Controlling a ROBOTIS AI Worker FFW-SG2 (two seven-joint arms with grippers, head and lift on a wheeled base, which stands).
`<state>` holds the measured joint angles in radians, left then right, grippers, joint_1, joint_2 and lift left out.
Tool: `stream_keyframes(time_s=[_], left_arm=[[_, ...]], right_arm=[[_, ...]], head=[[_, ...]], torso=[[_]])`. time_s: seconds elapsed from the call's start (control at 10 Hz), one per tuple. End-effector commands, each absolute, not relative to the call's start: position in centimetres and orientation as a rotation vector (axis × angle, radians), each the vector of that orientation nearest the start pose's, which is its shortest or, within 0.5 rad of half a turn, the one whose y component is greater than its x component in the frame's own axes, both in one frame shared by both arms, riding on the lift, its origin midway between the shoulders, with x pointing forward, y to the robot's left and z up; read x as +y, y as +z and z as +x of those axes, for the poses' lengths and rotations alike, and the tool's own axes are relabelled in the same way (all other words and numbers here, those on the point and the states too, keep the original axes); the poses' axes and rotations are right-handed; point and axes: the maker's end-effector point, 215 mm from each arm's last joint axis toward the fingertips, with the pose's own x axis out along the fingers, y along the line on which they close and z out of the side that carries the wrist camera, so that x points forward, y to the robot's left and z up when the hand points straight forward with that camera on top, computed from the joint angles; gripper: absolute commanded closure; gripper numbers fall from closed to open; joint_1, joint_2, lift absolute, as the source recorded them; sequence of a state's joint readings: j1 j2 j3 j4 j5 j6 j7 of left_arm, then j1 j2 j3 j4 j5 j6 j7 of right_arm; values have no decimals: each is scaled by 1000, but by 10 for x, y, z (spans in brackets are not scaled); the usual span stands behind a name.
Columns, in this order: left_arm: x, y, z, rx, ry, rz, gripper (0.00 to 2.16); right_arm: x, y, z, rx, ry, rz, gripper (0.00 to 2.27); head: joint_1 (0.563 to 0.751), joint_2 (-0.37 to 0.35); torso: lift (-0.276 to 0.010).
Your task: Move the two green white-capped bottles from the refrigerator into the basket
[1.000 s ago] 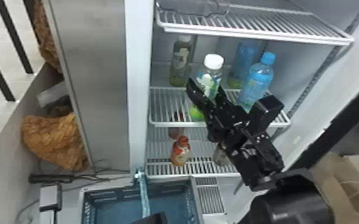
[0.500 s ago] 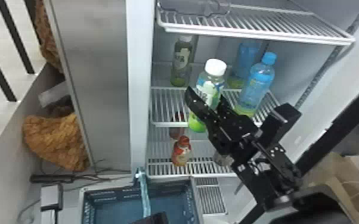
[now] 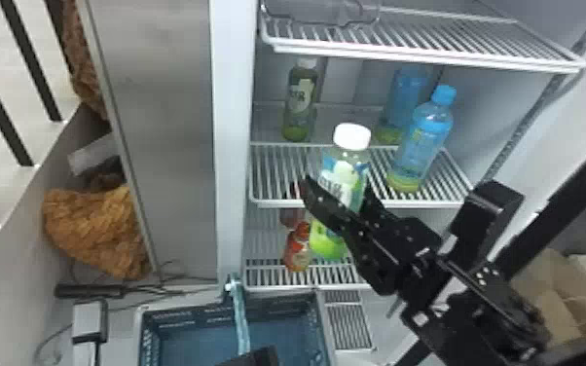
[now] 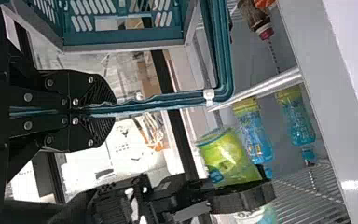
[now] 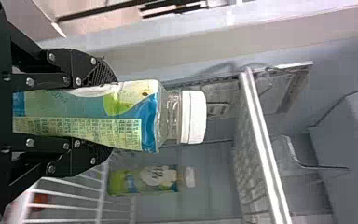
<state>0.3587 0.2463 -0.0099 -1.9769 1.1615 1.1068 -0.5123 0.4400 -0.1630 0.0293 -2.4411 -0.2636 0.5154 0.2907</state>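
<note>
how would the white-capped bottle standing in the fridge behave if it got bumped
It could easily tip if bumped high: the white-capped bottle stands upright and is tall for its narrow width. Once down, its rounded body would probably roll.

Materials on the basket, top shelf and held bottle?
Basket: likely moulded plastic, matte teal, slots through the walls.
Top shelf: white, slightly glossy, probably coated metal wire; thin, evenly spaced bars.
Held bottle: probably plastic, clear glossy neck, printed label; opaque white cap, likely plastic too.
</note>
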Motion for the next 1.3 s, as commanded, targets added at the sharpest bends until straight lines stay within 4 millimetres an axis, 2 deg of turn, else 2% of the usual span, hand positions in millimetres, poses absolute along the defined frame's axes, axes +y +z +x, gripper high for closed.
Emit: stream_keyframes(time_s=[0.0,0.2,0.7,0.9,1.0,1.2], left_arm=[[10,-376,286,840,-1053,-1052,1187],[11,-377,287,840,-1050,-1050,1185],[7,-375,286,845,-1063,-1041,1187],[7,-376,286,847,-1064,-1039,1185],[6,-375,286,849,-1068,-1038,1187],[6,-375,286,849,-1068,-1038,1187]], right_arm=[[-124,-254,408,185,495,115,874],[-128,-290,386,335,525,113,874],[-126,-350,348,580,542,124,874],[-113,-373,341,668,592,137,874],[-100,-387,335,712,633,169,874],[-89,-403,332,761,668,183,874]], head=[[695,-174],[695,-186],[695,-211],[695,-213],[695,-203],[695,-179]], torso=[[-4],[-4],[-4],[-4],[-4],[-4]])
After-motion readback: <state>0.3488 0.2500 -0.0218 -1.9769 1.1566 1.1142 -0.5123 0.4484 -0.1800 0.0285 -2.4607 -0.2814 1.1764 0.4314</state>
